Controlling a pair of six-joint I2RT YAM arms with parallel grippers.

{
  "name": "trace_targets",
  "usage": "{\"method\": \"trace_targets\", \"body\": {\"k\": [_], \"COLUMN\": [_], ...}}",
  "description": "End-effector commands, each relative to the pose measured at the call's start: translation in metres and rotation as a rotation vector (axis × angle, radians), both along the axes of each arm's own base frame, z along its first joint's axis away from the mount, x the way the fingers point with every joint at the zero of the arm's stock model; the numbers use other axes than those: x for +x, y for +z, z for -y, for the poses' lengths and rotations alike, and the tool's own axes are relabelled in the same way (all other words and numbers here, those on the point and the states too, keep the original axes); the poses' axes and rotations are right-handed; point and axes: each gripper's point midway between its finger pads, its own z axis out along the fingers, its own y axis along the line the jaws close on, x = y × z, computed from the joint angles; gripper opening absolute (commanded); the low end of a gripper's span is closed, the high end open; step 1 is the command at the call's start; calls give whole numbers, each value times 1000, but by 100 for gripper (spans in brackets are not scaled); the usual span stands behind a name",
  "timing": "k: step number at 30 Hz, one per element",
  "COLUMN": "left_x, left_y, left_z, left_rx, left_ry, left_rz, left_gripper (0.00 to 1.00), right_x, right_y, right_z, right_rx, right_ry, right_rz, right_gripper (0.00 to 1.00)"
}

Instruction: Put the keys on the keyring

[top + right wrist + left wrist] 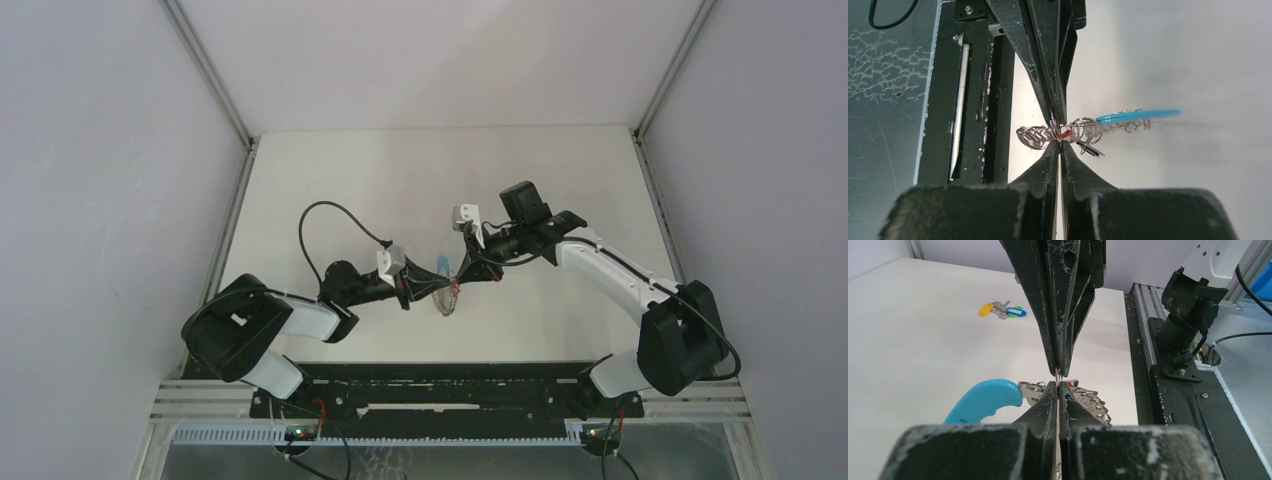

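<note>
Keyring [1087, 128] in tight pinch of left claw [1058, 376] and right claw [1058, 133], over white table [400, 170] between grey walls [100, 150].

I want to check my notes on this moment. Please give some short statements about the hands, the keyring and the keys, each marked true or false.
1. The left hand and the right hand are both shut on the large silvery beaded-chain keyring. True.
2. The keyring's bright blue curved plastic segment is clamped between the left hand's fingers. False: it sticks out beside them; they pinch metal.
3. A small yellow-headed key lies on the white table, apart from the keyring. True.
4. The small blue-headed key lies far from the yellow one. False: they lie together.
</note>
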Motion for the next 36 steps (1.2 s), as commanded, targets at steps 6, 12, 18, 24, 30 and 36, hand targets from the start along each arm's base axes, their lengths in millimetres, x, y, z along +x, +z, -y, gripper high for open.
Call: {"method": "trace_targets", "body": {"k": [6, 12, 18, 24, 30, 36], "left_x": [-4, -4, -5, -5, -6, -7], "left_y": [33, 33, 34, 32, 33, 35], "left_z": [1, 2, 2, 0, 0, -1], "left_rx": [-83, -83, -87, -83, -85, -89], "left_ry": [-10, -10, -6, 4, 3, -1], "left_rz": [94, 99, 107, 105, 109, 112], "left_gripper": [0, 0, 0, 0, 0, 0], "right_x": [2, 0, 0, -4, -3, 0], "right_y": [-1, 2, 1, 12, 14, 20], "right_z": [-6, -13, -22, -11, 0, -5], "right_rx": [19, 29, 12, 50, 102, 167], "right_ry": [3, 14, 29, 45, 22, 64], "right_rz": [-92, -149, -156, -47, 133, 235], "right_gripper": [0, 0, 0, 8, 19, 22]}}
